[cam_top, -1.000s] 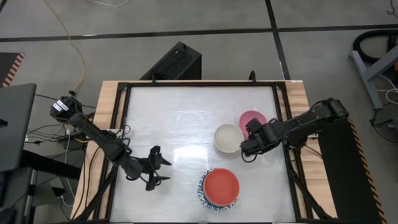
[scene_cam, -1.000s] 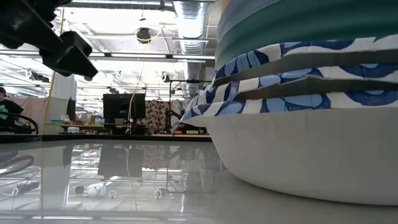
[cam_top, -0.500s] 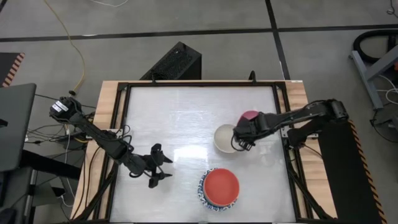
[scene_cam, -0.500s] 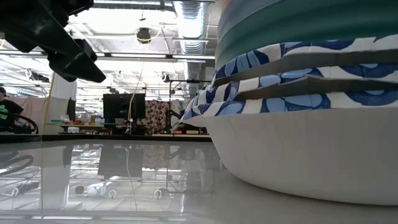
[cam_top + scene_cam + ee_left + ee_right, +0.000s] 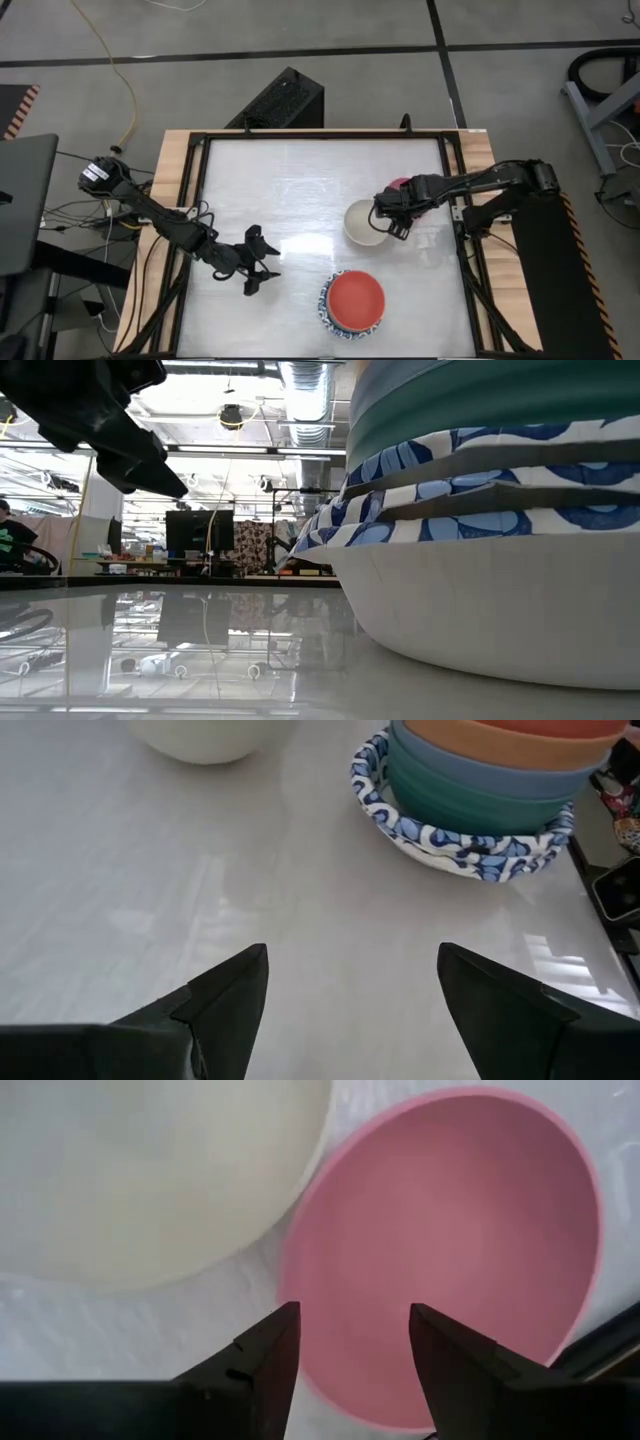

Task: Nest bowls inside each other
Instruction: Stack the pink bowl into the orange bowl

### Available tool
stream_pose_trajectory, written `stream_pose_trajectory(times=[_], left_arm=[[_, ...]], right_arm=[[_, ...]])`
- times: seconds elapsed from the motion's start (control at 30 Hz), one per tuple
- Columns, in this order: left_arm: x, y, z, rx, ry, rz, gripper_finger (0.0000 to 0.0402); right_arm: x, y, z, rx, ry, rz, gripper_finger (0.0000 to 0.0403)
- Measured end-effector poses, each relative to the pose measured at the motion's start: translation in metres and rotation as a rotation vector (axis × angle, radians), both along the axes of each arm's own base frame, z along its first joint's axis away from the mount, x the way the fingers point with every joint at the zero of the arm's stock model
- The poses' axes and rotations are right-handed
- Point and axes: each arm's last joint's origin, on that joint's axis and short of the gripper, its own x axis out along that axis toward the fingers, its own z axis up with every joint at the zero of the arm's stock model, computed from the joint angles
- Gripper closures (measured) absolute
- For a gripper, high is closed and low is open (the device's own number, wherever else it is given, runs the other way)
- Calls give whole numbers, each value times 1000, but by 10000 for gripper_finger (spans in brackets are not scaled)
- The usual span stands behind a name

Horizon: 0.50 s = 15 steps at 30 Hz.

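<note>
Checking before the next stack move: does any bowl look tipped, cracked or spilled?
Nothing stands out. The nested stack, cream bowl and pink bowl all sit upright and whole on the table.

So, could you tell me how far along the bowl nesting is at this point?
Mostly done: a stack of nested bowls stands near the table's front edge, red on top, patterned ones at the bottom. In hand: the right gripper, open, hovers over the pink bowl. Left: the pink bowl and the cream bowl beside it. The left gripper waits open, holding nothing.
</note>
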Motion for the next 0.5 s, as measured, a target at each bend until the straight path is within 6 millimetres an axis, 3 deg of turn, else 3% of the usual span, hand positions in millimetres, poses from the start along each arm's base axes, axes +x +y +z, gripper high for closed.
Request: stream_pose_trajectory(times=[0.17,0.5], left_arm=[[2,5,-1,6,13,14,122],[6,13,-1,41,12,25,122]], right_arm=[[1,-2,-4,34,-12,30,194],[-10,-13,-32,72,48,8,197]])
